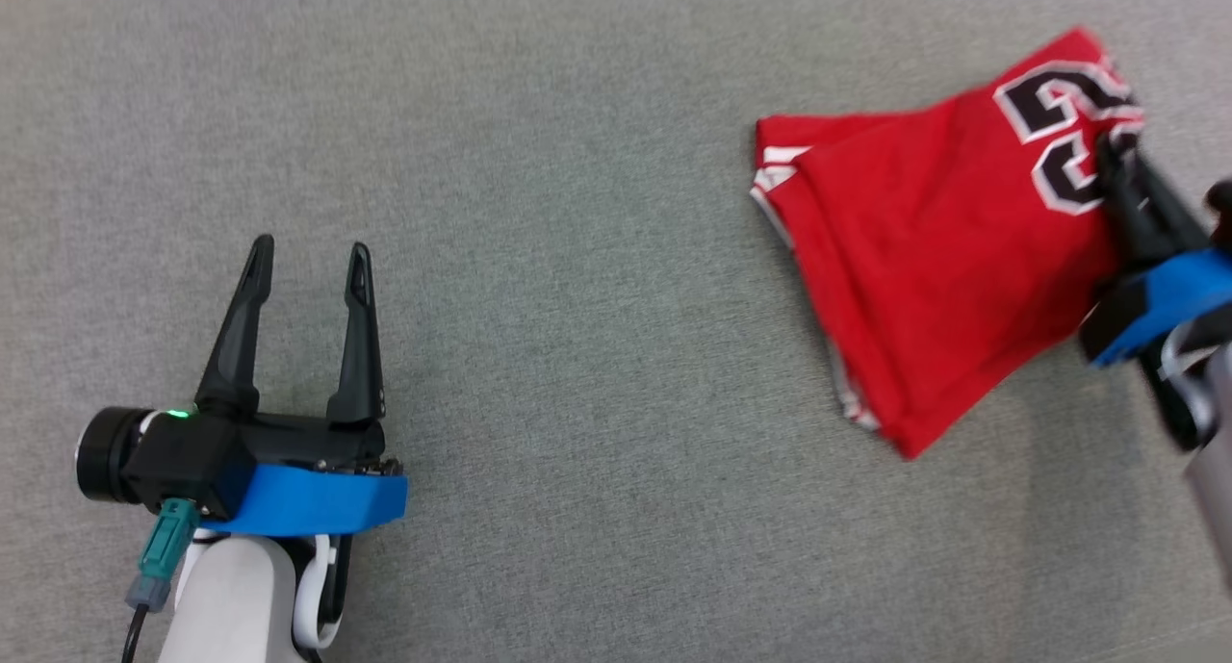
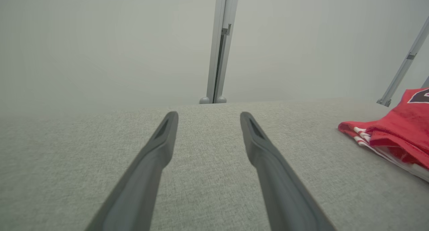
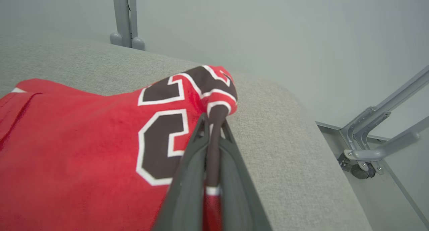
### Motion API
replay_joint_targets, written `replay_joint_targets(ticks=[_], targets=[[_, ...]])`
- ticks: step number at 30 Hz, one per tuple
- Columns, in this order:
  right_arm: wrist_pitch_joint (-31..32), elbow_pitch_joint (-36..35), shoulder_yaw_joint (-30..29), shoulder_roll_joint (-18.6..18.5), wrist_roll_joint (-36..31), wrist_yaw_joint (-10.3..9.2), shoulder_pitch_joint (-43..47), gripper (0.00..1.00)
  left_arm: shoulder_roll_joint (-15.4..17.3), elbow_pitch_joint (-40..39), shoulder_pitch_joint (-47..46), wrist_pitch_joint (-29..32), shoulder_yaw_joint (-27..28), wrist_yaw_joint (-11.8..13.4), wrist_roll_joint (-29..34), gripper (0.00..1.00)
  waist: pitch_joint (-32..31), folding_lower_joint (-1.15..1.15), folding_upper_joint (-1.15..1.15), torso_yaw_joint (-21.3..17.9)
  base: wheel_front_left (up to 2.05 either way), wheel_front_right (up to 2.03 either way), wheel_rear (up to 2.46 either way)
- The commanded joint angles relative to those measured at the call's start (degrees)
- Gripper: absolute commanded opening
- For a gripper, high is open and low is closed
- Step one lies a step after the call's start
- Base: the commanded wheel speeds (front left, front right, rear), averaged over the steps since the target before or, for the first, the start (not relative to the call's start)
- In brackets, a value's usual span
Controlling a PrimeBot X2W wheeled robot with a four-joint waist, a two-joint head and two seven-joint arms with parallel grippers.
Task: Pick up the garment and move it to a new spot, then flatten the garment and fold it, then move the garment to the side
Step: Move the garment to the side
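Observation:
The garment (image 1: 924,259) is a folded red jersey with black, white-edged numbers, lying at the right of the grey surface. My right gripper (image 1: 1116,158) is shut on its right edge. In the right wrist view the fabric of the garment (image 3: 100,140) is pinched between the two dark fingers (image 3: 187,177) and its corner lifts slightly off the surface. My left gripper (image 1: 310,249) hovers far to the left, open, with nothing between its fingers. The left wrist view has the garment (image 2: 399,130) at its right edge, well away from the left gripper (image 2: 208,118).
The grey fabric table top (image 1: 577,259) spans the head view. Its right edge (image 3: 335,164) drops off close beside the held corner. Metal frame legs (image 3: 375,137) stand beyond that edge, and a grey post (image 2: 219,46) rises behind the far edge.

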Motion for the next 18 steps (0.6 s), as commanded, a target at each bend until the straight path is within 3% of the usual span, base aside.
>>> replay_joint_targets(ticks=[1, 7, 18], targets=[[0.27, 0.96, 0.88, -2.22, -0.12, -0.02, -2.89, 0.0, 0.27, -0.8, -1.53, 0.05, -0.29, 0.13, 0.52, 1.0, 1.84, 0.0, 0.0, 1.14, 0.0, 0.0, 0.0], [2.01, 7.15, 2.92, -9.38, 2.93, -0.01, -13.76, 0.0, 1.29, -4.68, -3.95, 1.52, -0.74, 0.47, 1.42, 1.0, 7.38, 0.0, 0.0, 1.97, 0.0, 0.0, 0.0], [2.74, 22.6, 0.72, -14.55, 8.88, -0.02, -28.17, 0.0, 2.69, -11.47, -5.85, 4.42, -1.5, 1.1, 2.55, 1.0, 12.81, 0.0, 0.0, 2.42, 0.0, 0.0, 0.0]])
